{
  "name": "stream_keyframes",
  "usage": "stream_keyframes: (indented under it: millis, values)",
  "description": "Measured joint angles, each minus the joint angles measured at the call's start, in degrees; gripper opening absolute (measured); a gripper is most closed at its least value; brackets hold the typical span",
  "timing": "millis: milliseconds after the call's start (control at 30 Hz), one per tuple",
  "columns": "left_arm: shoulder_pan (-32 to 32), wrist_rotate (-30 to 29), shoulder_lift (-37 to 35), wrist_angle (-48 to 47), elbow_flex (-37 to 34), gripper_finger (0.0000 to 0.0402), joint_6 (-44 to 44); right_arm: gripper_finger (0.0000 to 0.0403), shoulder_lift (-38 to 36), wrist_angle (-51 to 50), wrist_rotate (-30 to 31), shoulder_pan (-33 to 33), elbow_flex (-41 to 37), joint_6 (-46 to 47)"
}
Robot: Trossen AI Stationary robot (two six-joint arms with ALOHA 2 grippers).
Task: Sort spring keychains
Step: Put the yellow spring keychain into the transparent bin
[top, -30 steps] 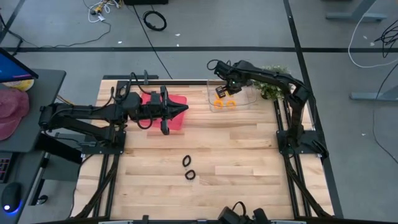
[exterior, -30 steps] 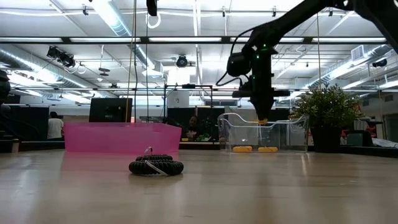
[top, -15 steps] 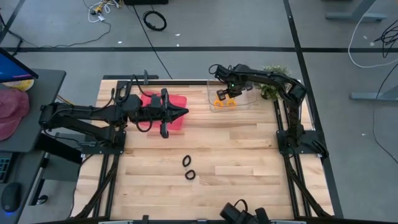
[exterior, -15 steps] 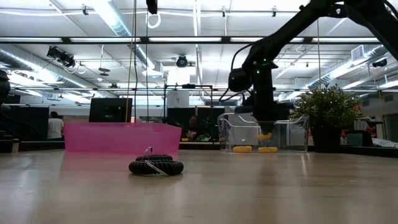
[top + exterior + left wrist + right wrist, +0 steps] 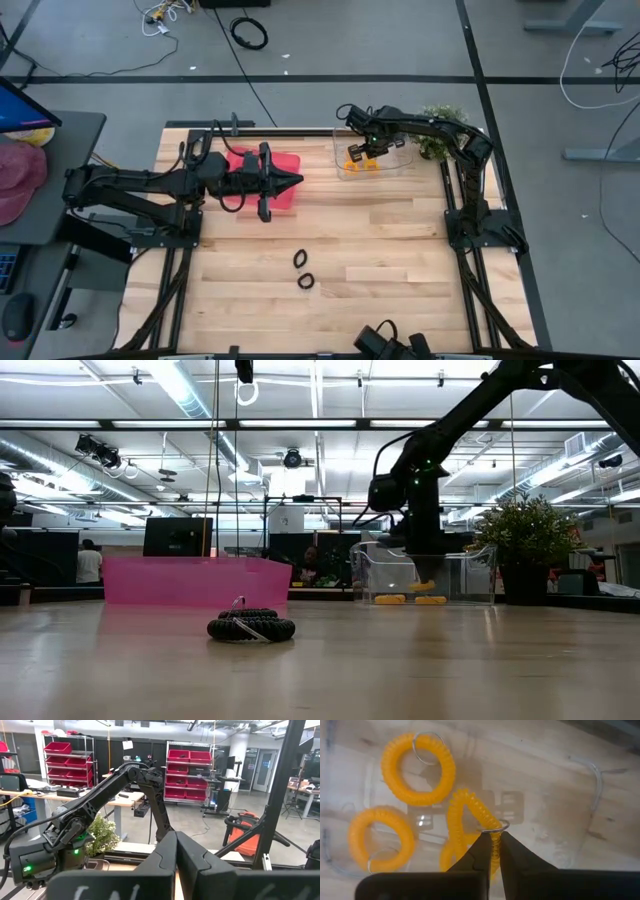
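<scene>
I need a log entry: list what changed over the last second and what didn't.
The right gripper, fingers now starting to open around an orange keychain, went from above the clear bin down into it, shifting slightly left. The left gripper over the pink bin and the two black keychains stayed put.

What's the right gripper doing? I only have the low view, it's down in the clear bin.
Observer: The right gripper is starting to open around an orange keychain, at the coil beside its metal ring.
Operator: Anything else in that bin?
Observer: Two more orange keychains lie flat in the clear bin.
Operator: Left arm?
Observer: The left gripper hangs over the pink bin, shut, holding nothing.
</scene>
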Motion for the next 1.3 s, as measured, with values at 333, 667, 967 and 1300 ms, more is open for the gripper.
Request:
stream_keyframes:
  millis: [333, 667, 967, 1300]
  values:
    - [0.0, 0.0, 0.0, 0.0, 0.0, 0.0007, 0.0, 0.0022, 0.0, 2.2, 0.1, 0.0, 0.0, -0.7]
    - [0.0, 0.0, 0.0, 0.0, 0.0, 0.0007, 0.0, 0.0022, 0.0, 3.1, 0.6, -0.6, 0.0, -1.0]
    - [0.0, 0.0, 0.0, 0.0, 0.0, 0.0007, -0.1, 0.0023, 1.3, 4.6, -1.2, -1.7, 0.0, -1.0]
    - [0.0, 0.0, 0.0, 0.0, 0.0, 0.0007, -0.1, 0.0023, 1.3, 5.8, 0.5, -2.5, 0.0, -1.4]
